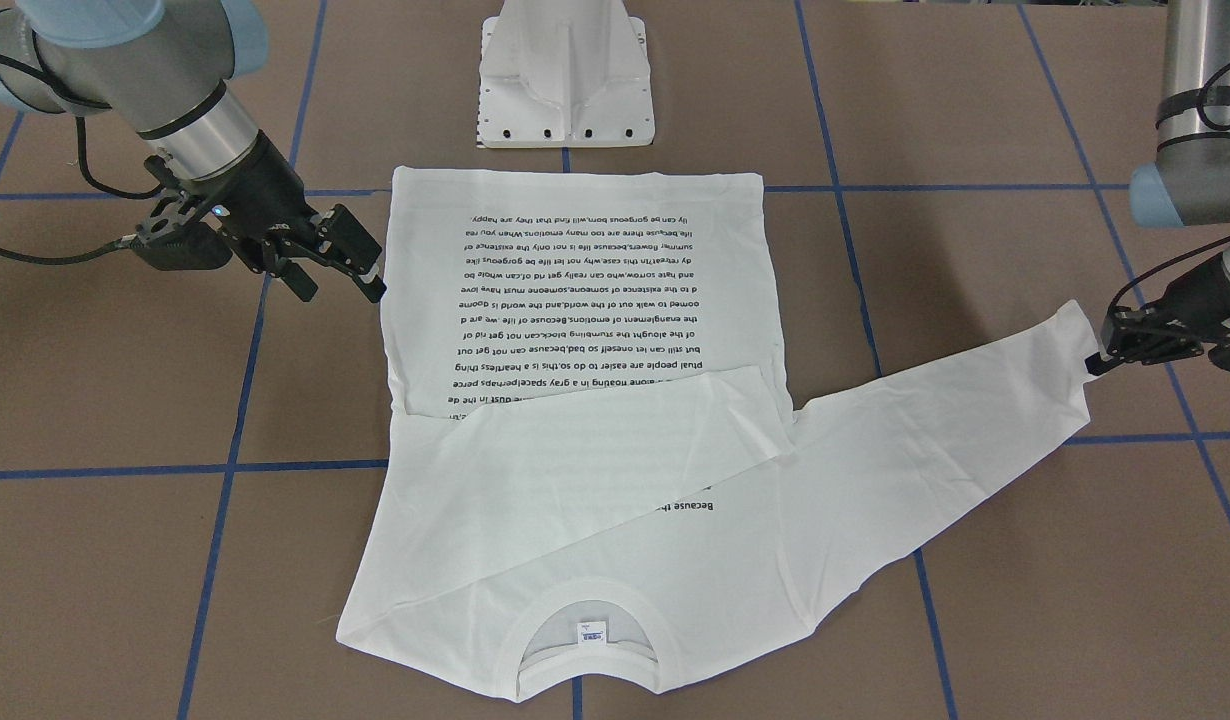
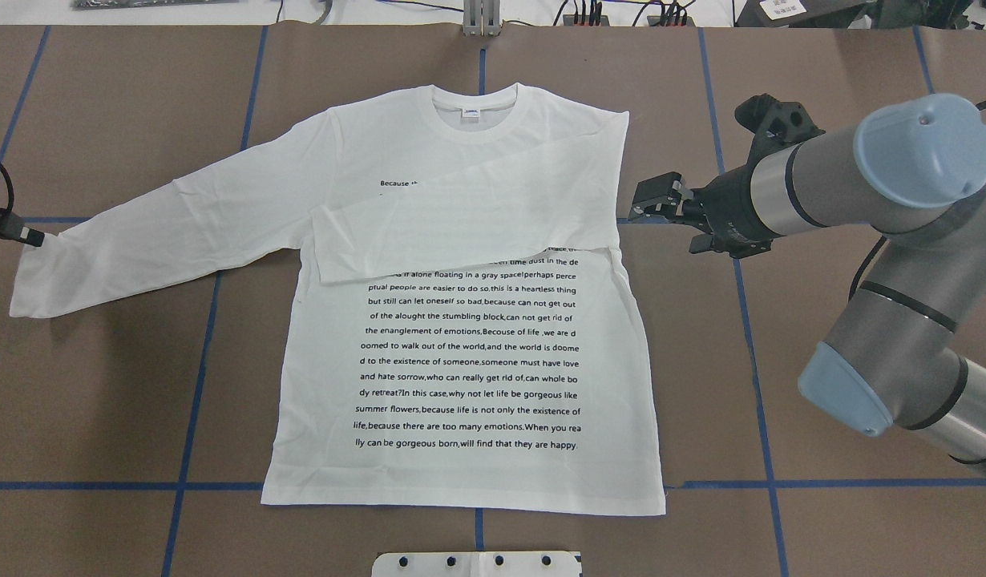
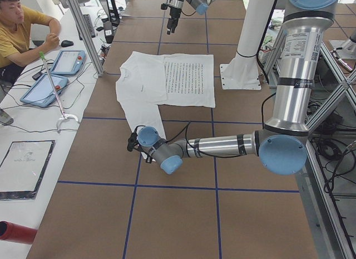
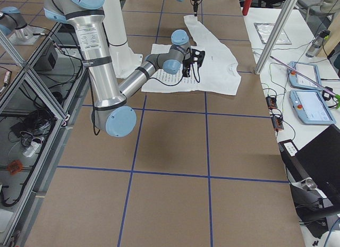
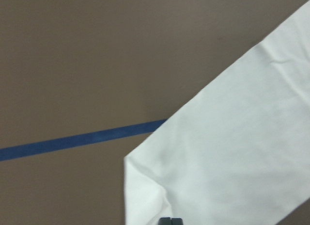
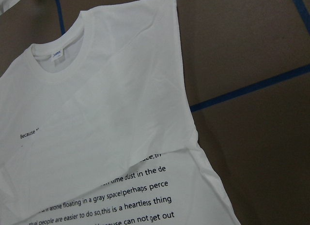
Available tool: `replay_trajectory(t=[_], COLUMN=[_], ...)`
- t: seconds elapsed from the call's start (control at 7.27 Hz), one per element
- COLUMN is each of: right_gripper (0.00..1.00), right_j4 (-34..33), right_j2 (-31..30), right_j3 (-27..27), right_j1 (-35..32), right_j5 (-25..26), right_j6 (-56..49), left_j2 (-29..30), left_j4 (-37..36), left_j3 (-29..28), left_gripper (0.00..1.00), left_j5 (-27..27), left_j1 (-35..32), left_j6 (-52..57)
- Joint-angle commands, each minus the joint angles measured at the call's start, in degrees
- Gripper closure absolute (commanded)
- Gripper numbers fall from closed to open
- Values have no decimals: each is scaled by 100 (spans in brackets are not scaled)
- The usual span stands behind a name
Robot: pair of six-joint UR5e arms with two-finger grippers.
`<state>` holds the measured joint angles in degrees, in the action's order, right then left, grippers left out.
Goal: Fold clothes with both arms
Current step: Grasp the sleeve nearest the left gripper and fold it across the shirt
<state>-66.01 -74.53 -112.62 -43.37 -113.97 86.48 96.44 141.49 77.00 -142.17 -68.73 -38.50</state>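
The white long-sleeved T-shirt (image 2: 469,361) lies flat on the brown table, printed text up, collar (image 2: 474,112) at the far side. One sleeve (image 2: 461,232) is folded across the chest. The other sleeve (image 2: 164,232) stretches out to the robot's left. My left gripper (image 2: 34,237) is shut on that sleeve's cuff, which looks slightly raised; the cuff (image 5: 232,152) also shows in the left wrist view, and the left gripper (image 1: 1097,362) in the front-facing view. My right gripper (image 1: 337,285) is open and empty, just off the shirt's right edge (image 2: 621,240).
The white pedestal base (image 1: 567,80) stands just behind the shirt's hem. Blue tape lines (image 2: 212,320) cross the brown table. In the exterior left view an operator (image 3: 22,30) sits by tablets (image 3: 67,61) on a side bench.
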Motion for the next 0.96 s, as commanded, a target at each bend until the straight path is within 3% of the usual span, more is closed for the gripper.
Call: replay_trajectory(t=[0.0,0.28,0.55,0.83], right_gripper=[1,0,0,0], right_j4=[9,9,0,0], right_j2=[-254,-553,-1105,-1204], right_j3=[-111,-146,-216,-208], right_j1=[-14,-75,-381,-479], right_j5=[-55,-55,-64,-126], right_j6=[-34,-235,-1225,-1361], left_j2=[643,1644,2568,3333], left_j4=[10,1,-16,-52], left_j3=[595,852,843,799], left_gripper=[100,100,100,100], left_j5=[-91,214,1439,2758], left_j1=[78,893,1954,2905], left_j6=[-1670,-3630,-5125,-6191])
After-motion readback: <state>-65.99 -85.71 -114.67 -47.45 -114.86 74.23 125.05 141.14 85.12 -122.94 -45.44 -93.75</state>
